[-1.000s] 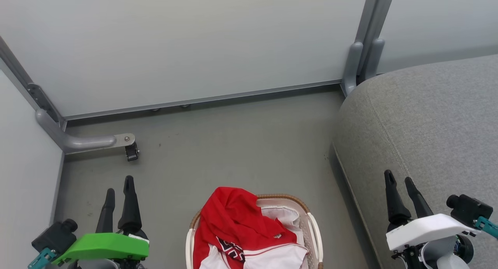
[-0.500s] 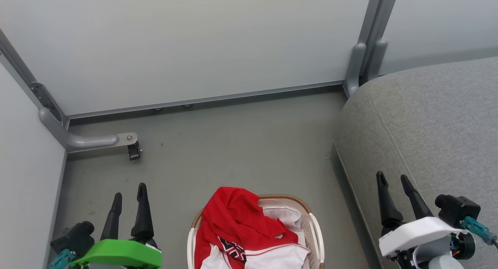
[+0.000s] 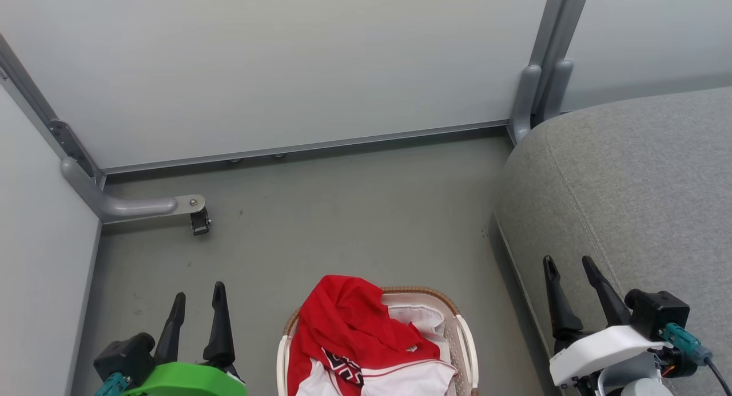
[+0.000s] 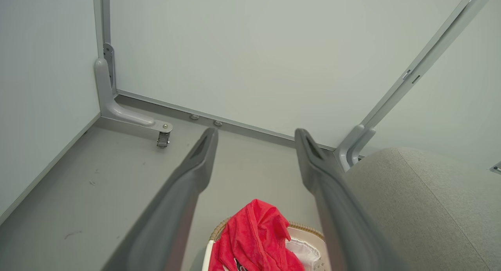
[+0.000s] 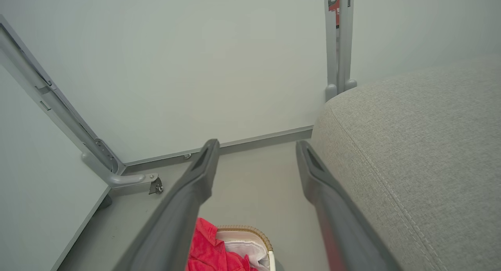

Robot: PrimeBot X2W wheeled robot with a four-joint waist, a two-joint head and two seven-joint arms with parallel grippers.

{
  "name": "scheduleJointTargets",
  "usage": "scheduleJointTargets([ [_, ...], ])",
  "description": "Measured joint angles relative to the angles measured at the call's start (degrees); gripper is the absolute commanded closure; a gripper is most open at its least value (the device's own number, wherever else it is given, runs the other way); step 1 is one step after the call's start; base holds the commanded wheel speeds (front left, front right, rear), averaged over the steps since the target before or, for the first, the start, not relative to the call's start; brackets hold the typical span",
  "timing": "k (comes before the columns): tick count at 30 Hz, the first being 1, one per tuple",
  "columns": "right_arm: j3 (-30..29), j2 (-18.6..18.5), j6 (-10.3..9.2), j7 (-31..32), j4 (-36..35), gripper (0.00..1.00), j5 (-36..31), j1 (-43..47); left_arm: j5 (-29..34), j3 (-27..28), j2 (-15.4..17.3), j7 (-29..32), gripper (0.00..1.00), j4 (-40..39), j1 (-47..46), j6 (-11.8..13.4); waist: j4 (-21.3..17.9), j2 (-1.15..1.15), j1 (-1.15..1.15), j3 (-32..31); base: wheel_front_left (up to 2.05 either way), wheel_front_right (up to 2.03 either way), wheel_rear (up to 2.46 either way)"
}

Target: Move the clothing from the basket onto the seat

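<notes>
At the far left, a rounded grey metal foot (image 3: 140,205) runs out from the corner of the smooth pale wall panels (image 3: 297,64) onto the matte grey-green floor (image 3: 354,213). The left gripper (image 3: 199,291) hangs over bare floor just left of the basket and apart from it. Its two long, dark, tapered fingers are spread with an open gap and hold nothing.

The basket (image 3: 466,341) stands on the floor at the bottom middle. It is oval, of white perforated plastic with a brown woven rim. The clothing (image 3: 343,321) lies heaped inside it: soft red fabric bunched in folds and spilling over the far left rim, with a white panel, thin stripes and a black-and-white emblem lower down. A crinkled white sheet (image 3: 421,317) shows beside it along the right inner wall.

The seat (image 3: 646,178) fills the right side. It is a big cushion of coarse grey woven fabric with rounded edges and a stitched seam. The right gripper (image 3: 568,262) hovers over its near edge, its dark fingers parted and empty.
</notes>
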Motion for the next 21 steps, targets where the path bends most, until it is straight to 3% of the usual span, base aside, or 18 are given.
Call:
scheduleJointTargets([
  [21, 1.41, -0.08, 0.01, -2.36, -0.15, 0.0, -9.17, 0.44, 7.79, -1.64, 0.11, -2.42, 0.0, 1.01, 0.7, 0.0, 0.88, 0.0, 0.0, -0.15, 0.0, 0.0, 0.0],
])
